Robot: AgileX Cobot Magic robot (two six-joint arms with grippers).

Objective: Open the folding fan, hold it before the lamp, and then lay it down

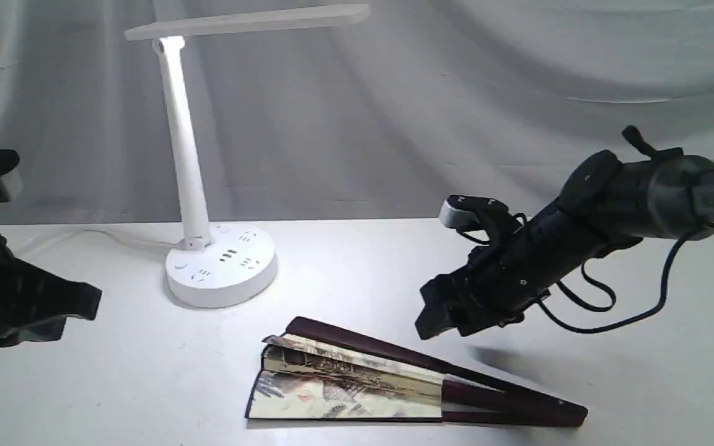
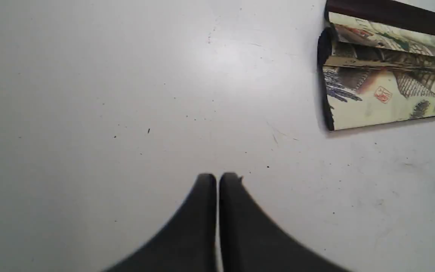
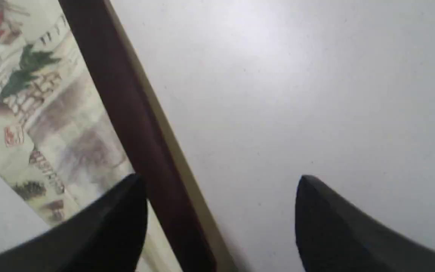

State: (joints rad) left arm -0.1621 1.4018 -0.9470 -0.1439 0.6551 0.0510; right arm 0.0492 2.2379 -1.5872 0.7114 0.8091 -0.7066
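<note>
The folding fan [image 1: 357,384] lies nearly closed on the white table near the front, a few pleats splayed, its maroon guards running right to the pivot. Its painted paper end also shows in the left wrist view [image 2: 387,71], and its guard in the right wrist view [image 3: 138,128]. The white lamp [image 1: 208,248] stands behind it at left, head level overhead. My right gripper [image 1: 434,313] hovers open just above the fan's upper guard; one fingertip [image 3: 127,204] sits over the paper, the other over bare table. My left gripper [image 2: 217,181] is shut and empty, well left of the fan.
A white cord [image 1: 84,238] trails left from the lamp base across the table [image 1: 642,384]. A grey cloth backdrop [image 1: 518,93] hangs behind. The right arm's black cable [image 1: 611,310] loops under its wrist.
</note>
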